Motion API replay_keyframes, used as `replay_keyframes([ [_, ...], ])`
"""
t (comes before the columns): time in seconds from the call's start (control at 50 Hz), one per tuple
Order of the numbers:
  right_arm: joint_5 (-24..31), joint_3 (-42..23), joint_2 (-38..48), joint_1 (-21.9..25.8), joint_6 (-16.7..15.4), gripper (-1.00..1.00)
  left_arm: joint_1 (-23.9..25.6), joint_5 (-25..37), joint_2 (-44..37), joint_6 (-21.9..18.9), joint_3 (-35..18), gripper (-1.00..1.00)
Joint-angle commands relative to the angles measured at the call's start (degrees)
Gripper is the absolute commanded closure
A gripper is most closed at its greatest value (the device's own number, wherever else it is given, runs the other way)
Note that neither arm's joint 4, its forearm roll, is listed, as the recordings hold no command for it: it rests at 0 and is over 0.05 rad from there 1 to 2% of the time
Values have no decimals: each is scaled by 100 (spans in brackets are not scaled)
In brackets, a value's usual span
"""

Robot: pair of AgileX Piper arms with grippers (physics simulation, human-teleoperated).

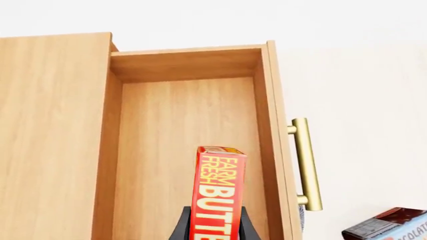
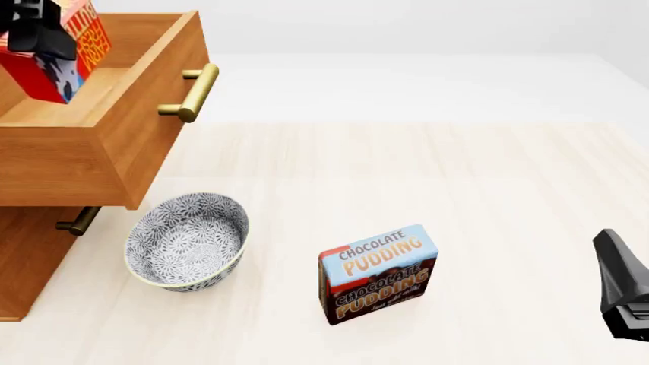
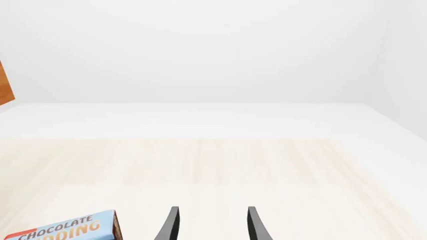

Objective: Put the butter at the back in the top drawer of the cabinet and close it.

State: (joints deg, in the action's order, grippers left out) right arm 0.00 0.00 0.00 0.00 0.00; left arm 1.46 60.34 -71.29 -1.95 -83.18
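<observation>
The butter (image 2: 63,57), a red box with orange-yellow lettering and a blue patch, hangs tilted over the open top drawer (image 2: 96,133) of the cabinet (image 2: 26,262). My left gripper (image 2: 45,39) is shut on it. In the left wrist view the butter (image 1: 219,192) stands on end between my fingers (image 1: 181,225), above the drawer's light-wood floor (image 1: 180,130), with the brass handle (image 1: 305,165) beside it. My right gripper (image 3: 210,225) is open with nothing in it, low at the table's right edge (image 2: 610,251).
A patterned grey bowl (image 2: 188,239) sits on the table in front of the cabinet, under the drawer's corner. A Chocolate Pudding box (image 2: 378,272) stands mid-table, also in the right wrist view (image 3: 67,231). A lower drawer handle (image 2: 79,220) shows beneath the open drawer.
</observation>
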Motion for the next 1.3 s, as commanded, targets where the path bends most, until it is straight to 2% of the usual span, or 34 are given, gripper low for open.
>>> replay_keyframes([
  [0.02,0,0,0,0,0,-100,-34,-101,-7,-103,21,100],
  [1.3,0,0,0,0,0,-100,-263,-631,-548,39,282,100],
])
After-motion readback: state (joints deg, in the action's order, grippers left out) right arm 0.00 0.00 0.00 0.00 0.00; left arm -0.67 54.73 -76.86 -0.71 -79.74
